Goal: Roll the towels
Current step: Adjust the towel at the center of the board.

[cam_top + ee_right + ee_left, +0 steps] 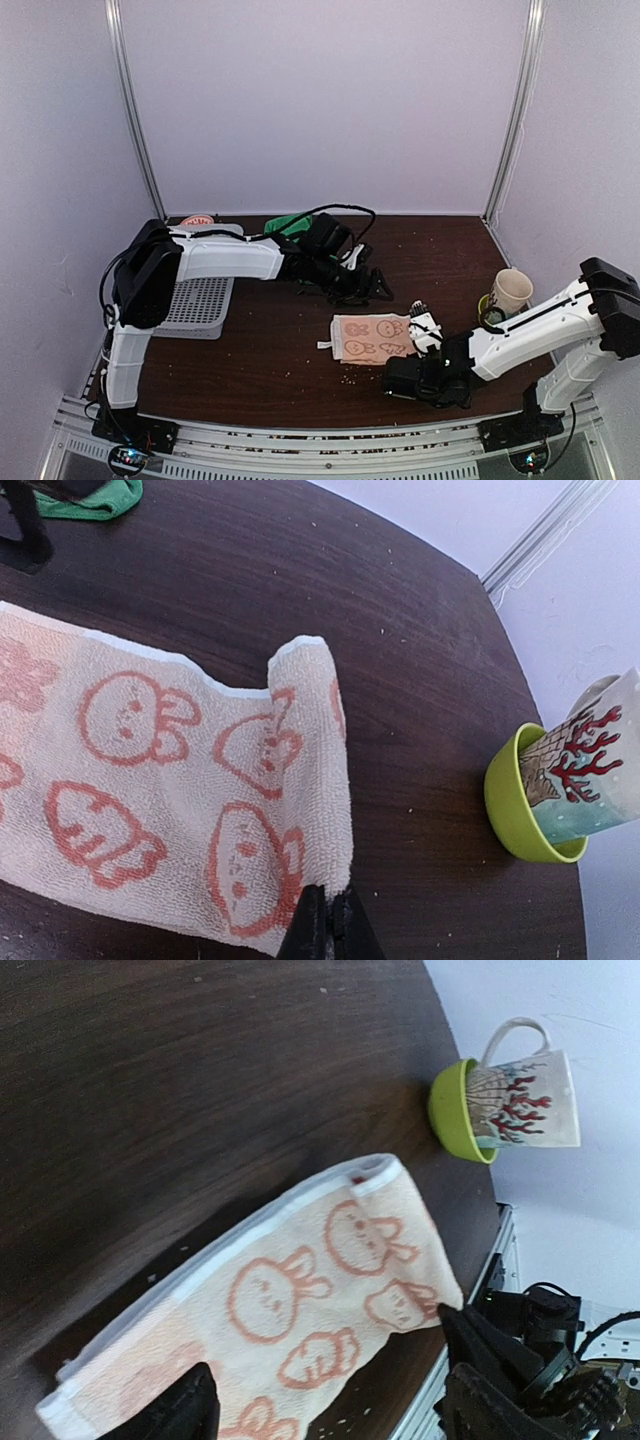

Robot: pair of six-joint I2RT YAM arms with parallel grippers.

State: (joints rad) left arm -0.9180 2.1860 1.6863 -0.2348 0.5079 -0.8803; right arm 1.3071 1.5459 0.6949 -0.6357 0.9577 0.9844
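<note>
Right wrist, pinkish-beige towel (170, 780), edge curled over

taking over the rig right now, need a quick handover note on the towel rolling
left gripper: open, holding nothing, hovering by the far edge of the printed towel.
right gripper: shut on the printed towel's right end.
printed towel: mid-table, mostly flat, with its right end curled over in a first turn.
green towel: bunched at the back behind the left arm, apparently not rolled.
left to do: finish rolling the printed towel, then roll the green one.
</note>
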